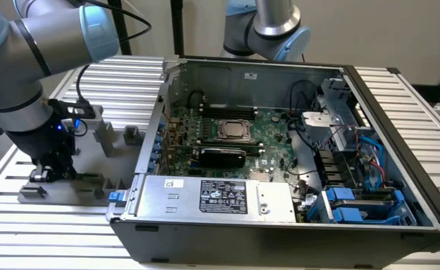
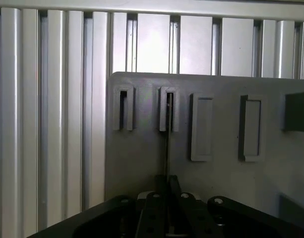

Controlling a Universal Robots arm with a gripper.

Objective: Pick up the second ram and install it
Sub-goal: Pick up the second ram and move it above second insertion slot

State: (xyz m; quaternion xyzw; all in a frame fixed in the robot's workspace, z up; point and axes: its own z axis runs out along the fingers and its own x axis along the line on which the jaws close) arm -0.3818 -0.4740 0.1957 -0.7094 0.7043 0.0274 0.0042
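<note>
grey fixture posts (image 1: 132, 135) hem the end effector (image 1: 51, 175) closely – open slatted table (image 1: 55, 225) beyond.

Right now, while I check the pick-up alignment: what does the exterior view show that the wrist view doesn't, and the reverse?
Exterior view: the open computer case with its motherboard and power supply, to the exterior view's right of the arm. Wrist view: the second ram, seen edge-on, running from a slot block toward the gripper. Both: the gripper low over the grey fixture plate on the slatted table.
</note>
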